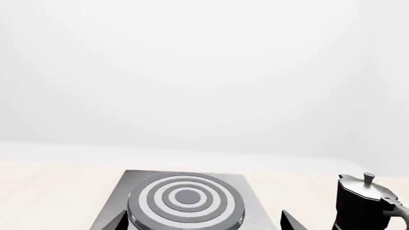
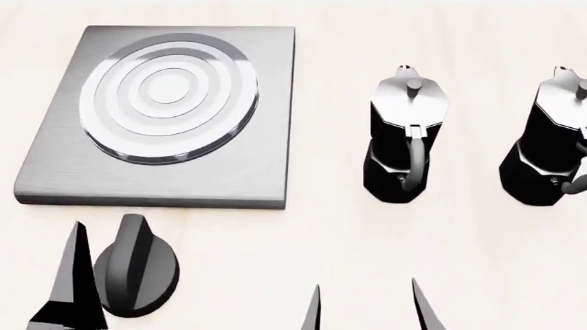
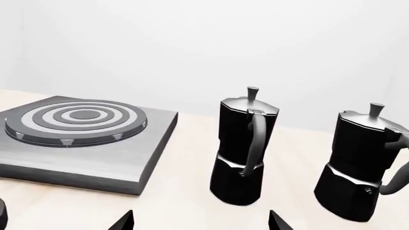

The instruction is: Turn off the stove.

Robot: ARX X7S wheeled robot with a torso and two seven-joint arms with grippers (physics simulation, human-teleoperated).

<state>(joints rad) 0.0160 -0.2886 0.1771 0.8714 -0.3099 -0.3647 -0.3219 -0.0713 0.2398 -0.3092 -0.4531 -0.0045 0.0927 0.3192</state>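
The stove (image 2: 174, 182) is a square brushed-grey plate with a ringed burner (image 2: 168, 100), at the far left of the head view. Its black ridged knob (image 2: 136, 269) lies apart, in front of the plate. One dark finger (image 2: 70, 292) of my left gripper stands just left of the knob; the other does not show there. In the left wrist view the left gripper (image 1: 203, 223) is open, its tips wide apart, with the burner (image 1: 186, 201) beyond them and the knob out of sight. My right gripper (image 2: 367, 311) hangs open over bare table, holding nothing.
Two black moka pots with silver lids stand right of the stove, one (image 2: 405, 137) in the middle and one (image 2: 548, 141) at the right edge. The nearer pot (image 3: 244, 148) is just ahead of the right gripper (image 3: 201, 223). A white wall rises behind the pale table (image 2: 303, 234).
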